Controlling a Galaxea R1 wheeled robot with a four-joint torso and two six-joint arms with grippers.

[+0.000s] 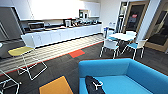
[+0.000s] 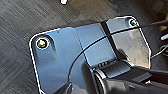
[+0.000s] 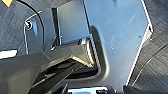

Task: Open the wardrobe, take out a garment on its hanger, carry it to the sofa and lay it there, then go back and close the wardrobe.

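The limp black short-sleeved garment [image 1: 93, 85] lies on the wide seat of the bright blue upholstered sofa [image 1: 140, 75], its slim pale hanger [image 1: 98, 85] on top. Both tools are open.

Black garment [image 1: 92, 85] lying crumpled on blue sofa [image 1: 120, 70] seat, near left arm. Pale hanger [image 1: 98, 85] resting on top of garment, hook shape not resolvable.
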